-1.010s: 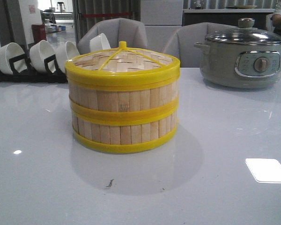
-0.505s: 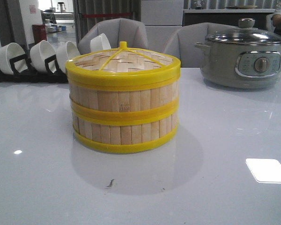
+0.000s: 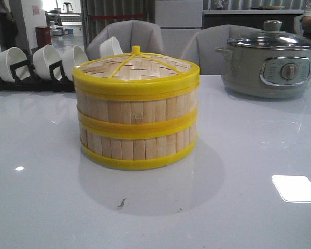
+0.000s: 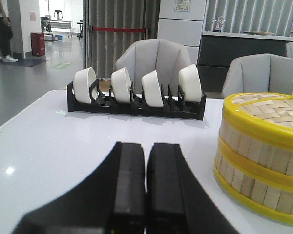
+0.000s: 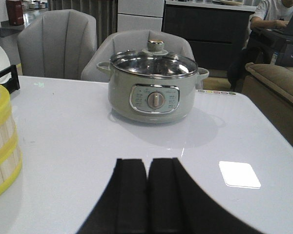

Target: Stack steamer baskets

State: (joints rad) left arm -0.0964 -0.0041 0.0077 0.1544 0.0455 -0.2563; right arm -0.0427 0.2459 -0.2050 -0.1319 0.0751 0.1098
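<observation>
Two round bamboo-slat steamer baskets point(image 3: 136, 124) with thick yellow rims stood stacked under a matching yellow-rimmed woven lid point(image 3: 136, 66) at the middle of the glossy white table point(image 3: 238, 207).

From left: a black rack of white bowls point(image 3: 41, 65), the stack, then a grey-green electric pot with glass lid point(image 3: 269, 59) far right. Nothing on the table had shifted since a second earlier; a figure had appeared at the far upper left. The left gripper point(image 4: 145, 161) and right gripper point(image 5: 147, 178) sat pressed closed, empty, away from the stack. Wrist views cut the baskets off.
</observation>
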